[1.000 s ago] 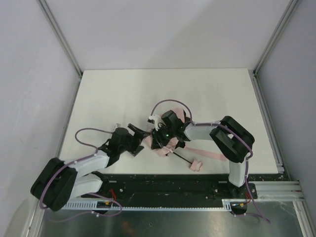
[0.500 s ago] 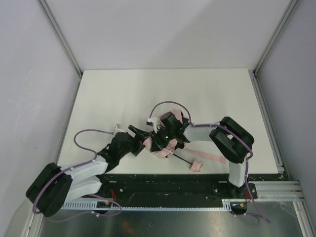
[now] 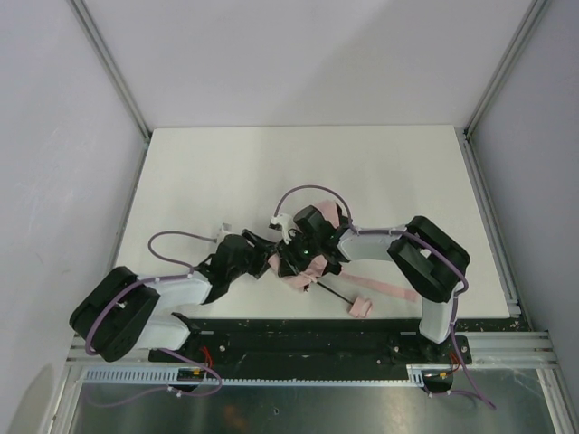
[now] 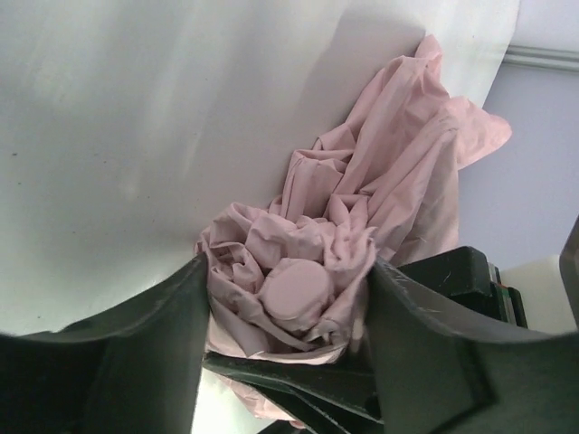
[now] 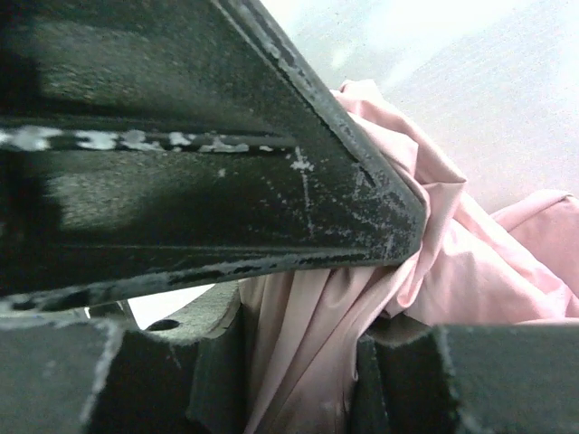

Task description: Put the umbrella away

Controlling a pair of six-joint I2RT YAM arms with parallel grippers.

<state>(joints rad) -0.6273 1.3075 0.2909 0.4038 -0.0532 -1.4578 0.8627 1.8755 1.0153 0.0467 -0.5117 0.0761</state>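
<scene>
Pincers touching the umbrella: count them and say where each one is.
2. The left pincer has the bunched pink umbrella fabric between its fingers. The right pincer is clamped on a fold of the same canopy, right beside the left one near the table's front middle.

- Both arms have pale grey link shells joined by bulky matte black joint housings.
- A thin purple cable loops in an arc over each arm; near the left hand it ends at a small white connector.
- A green light glows on the black wrist block beside the right hand.
- The hands are black, with broad flat fingers; the right hand's finger is scuffed, with pale scratches along its edge.
- Both bases are bolted to a black rail at the table's near edge.
</scene>
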